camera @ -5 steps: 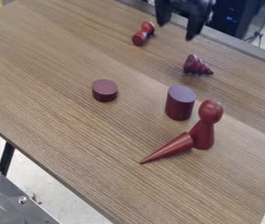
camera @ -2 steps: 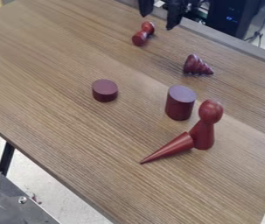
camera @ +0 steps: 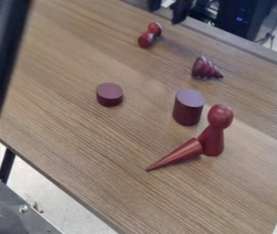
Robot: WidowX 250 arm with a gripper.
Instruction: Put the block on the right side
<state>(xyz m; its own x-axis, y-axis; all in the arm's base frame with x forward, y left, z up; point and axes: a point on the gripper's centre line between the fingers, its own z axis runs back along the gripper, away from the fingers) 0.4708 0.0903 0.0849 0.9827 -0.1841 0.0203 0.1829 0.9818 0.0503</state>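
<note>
— What lies at the left?
— A dark slanting bar (camera: 1,68) crosses the upper left of the frame; a short round block (camera: 110,94) sits left of centre on the table (camera: 85,151).
— And toward the middle?
— A dumbbell-shaped piece (camera: 150,35) lies in the upper middle. Just above it, at the top edge, is my claw (camera: 165,14), its two fingers parted, nothing held between them. Below centre, a smooth cone (camera: 180,154) lies with its tip toward the lower left.
— Which is the block?
— I cannot tell whether the short one or the tall round block (camera: 188,109), upright right of centre, is meant.
— And farther right?
— A ridged cone (camera: 205,68) lies in the upper right; below it, a round-headed figure (camera: 215,132) stands upright at the smooth cone's base.
</note>
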